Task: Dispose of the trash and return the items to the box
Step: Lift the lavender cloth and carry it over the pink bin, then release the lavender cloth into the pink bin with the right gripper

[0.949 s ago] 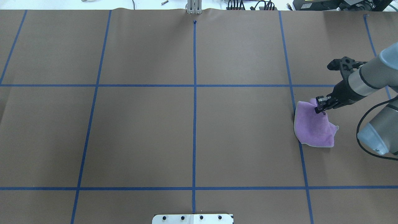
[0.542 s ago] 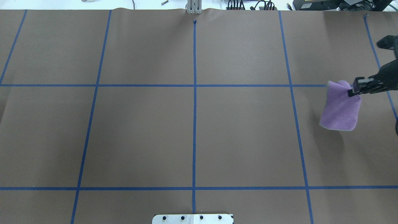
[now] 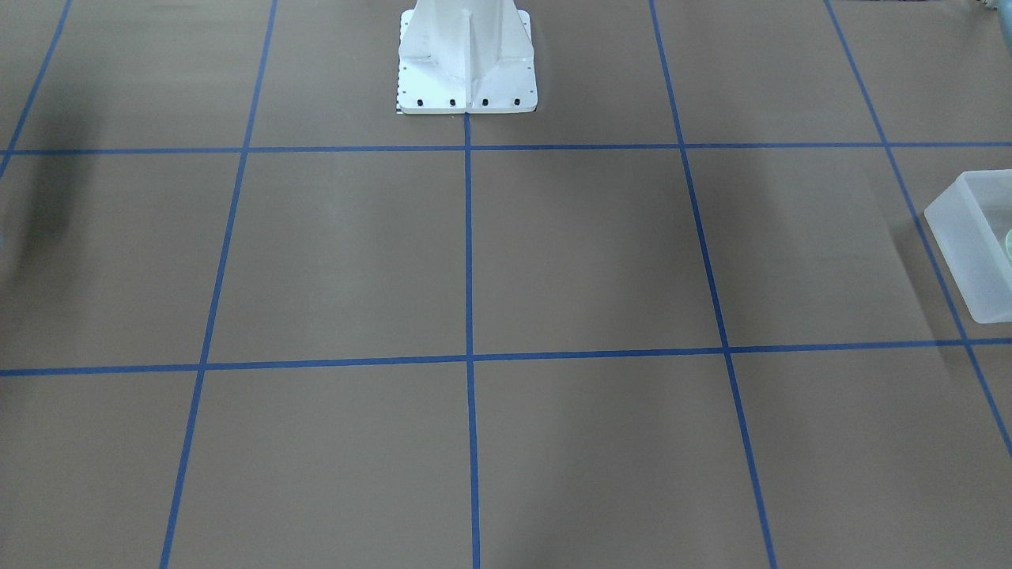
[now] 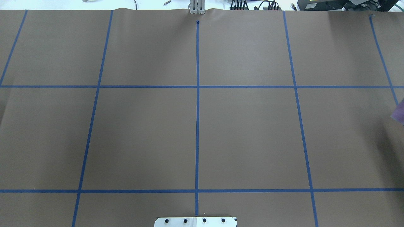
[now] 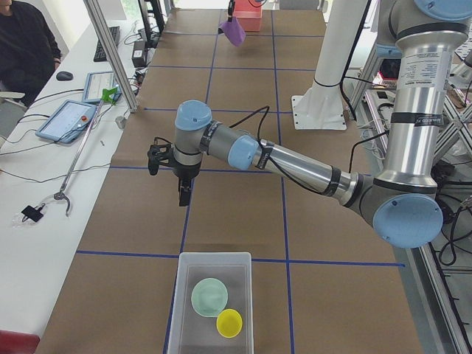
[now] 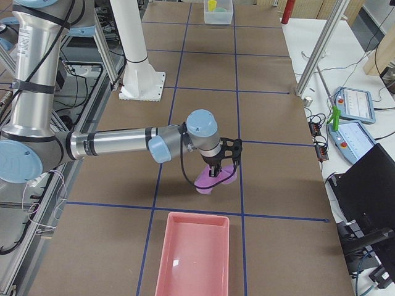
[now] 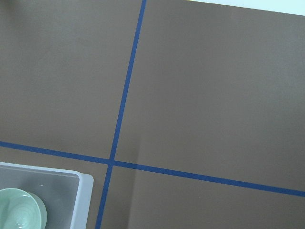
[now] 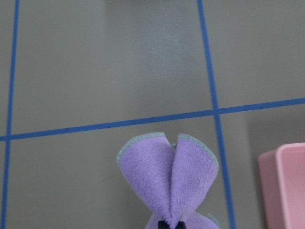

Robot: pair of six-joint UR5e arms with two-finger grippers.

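Note:
My right gripper (image 6: 215,171) is shut on the purple cloth (image 6: 214,179) and holds it hanging above the table near a pink tray. In the right wrist view the cloth (image 8: 167,183) is pinched between the fingertips at the bottom edge. Only a sliver of the cloth (image 4: 400,112) shows in the overhead view. The frosted box (image 5: 214,256) holds the mint-green bowl (image 5: 210,296) and a yellow cup (image 5: 229,322). My left gripper (image 5: 182,196) hangs above the table just beyond the box; I cannot tell if it is open or shut. The box (image 7: 57,171) and bowl (image 7: 19,212) show in the left wrist view.
A pink tray (image 6: 197,216) lies at the table's end on my right, its corner (image 8: 271,181) just right of the cloth. The white robot base (image 3: 466,63) stands at the table's near edge. The box's wall (image 3: 957,237) shows at the front view's right edge.
My right gripper has lifted the purple cloth off the table and carried it to the right, almost out of the overhead view.

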